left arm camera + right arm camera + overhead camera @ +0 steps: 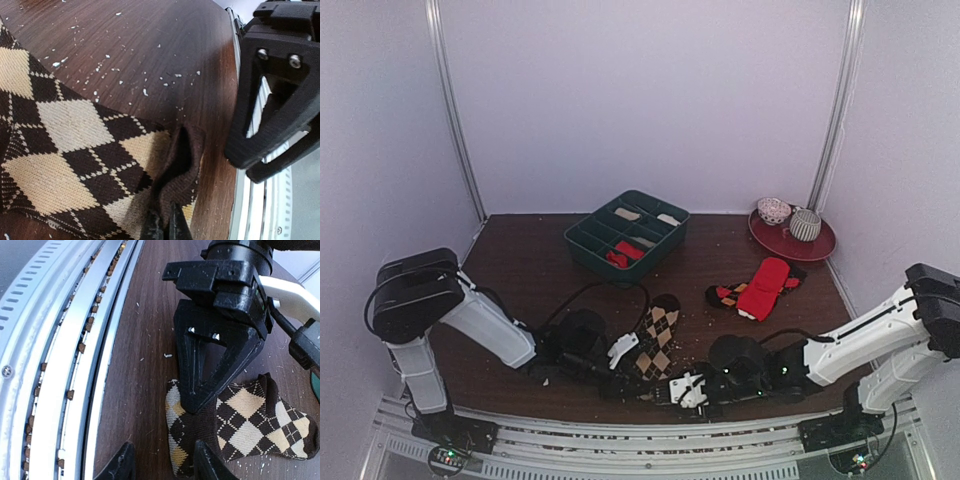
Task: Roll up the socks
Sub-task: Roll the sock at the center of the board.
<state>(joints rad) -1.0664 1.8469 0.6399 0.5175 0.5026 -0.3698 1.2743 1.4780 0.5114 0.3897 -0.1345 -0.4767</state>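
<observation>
Wooden tabletop [520,260]: argyle socks [660,335] lie flat, unrolled (rolling judged barely started); left gripper [165,227] pinches their near end; right gripper [165,455] jaws parted, empty.

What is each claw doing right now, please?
Left claw: closed on the argyle sock.
Right claw: open.

The top external camera looks down from high behind the arm bases, taking in the whole table [520,260] as far as the back wall. The two wrist cameras sit low and very close, facing each other along the near rail [60,365]. Both share the argyle sock [65,150] with the overhead view.
</observation>
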